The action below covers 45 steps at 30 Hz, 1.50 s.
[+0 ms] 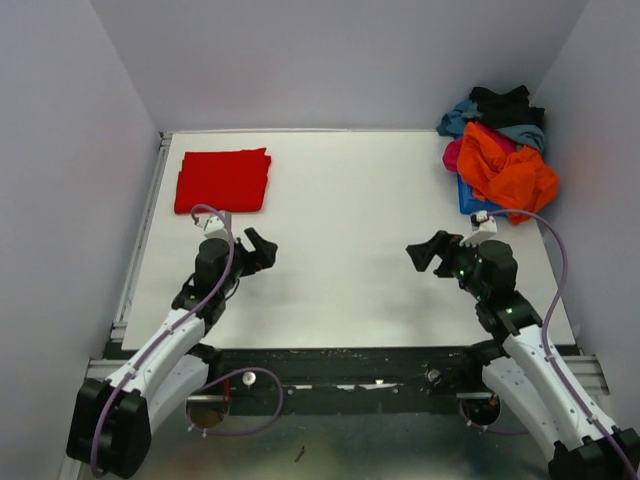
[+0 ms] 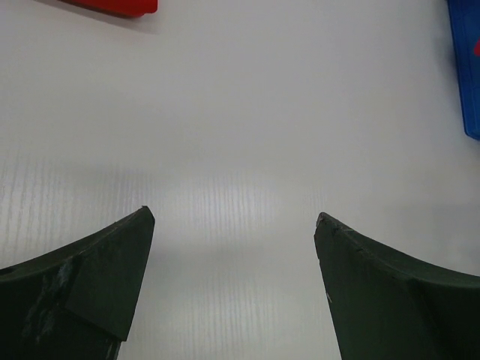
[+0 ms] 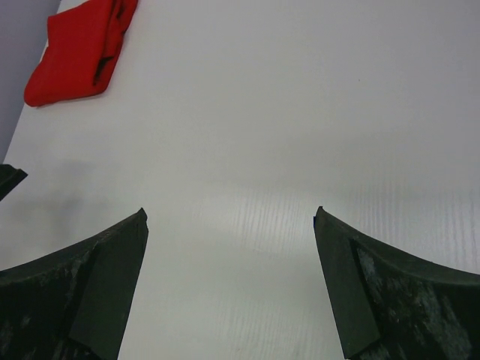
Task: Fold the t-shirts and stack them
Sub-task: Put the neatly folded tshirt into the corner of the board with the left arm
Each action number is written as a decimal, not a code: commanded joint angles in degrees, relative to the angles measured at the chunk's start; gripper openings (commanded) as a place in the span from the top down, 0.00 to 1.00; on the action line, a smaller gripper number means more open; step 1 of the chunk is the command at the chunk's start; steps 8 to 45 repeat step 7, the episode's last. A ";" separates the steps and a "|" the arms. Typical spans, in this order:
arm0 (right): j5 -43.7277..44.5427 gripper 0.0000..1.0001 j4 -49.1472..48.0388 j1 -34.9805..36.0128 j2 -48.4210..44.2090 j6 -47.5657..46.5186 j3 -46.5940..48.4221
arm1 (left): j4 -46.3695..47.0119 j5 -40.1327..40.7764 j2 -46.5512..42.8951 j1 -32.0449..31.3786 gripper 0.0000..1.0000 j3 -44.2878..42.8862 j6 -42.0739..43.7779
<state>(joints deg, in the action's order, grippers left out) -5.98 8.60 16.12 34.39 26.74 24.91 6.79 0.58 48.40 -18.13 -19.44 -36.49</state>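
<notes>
White table (image 1: 350, 270), pale walls (image 1: 60, 150): one shirt folded, a heap waiting.
We see the red t-shirt (image 1: 223, 180) folded far left, the other t-shirts (image 1: 505, 165) heaped over the blue bin (image 1: 468, 198) far right; left tool (image 1: 262, 250) and right tool (image 1: 425, 252) hang spread, empty. Tangled cloth could make us lift several at once. No readable writing.

A folded shirt (image 1: 222, 181) lies ahead-left of the left gripper (image 1: 262, 250), and a bin (image 1: 466, 197) under a heap of shirts (image 1: 500, 150) lies far ahead-right.

White-black arms (image 1: 165, 360), purple cables (image 1: 231, 255)
</notes>
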 commanded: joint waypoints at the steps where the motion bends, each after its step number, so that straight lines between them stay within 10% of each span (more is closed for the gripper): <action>1: 2.37 0.00 -2.18 0.14 0.06 -1.16 -0.30 | 3.76 -1.02 -1.29 -0.33 0.01 0.54 -0.16; 45: 3.08 0.00 -2.18 0.14 0.06 -1.34 -0.12 | 3.15 -1.02 -1.03 -0.33 0.01 0.11 1.68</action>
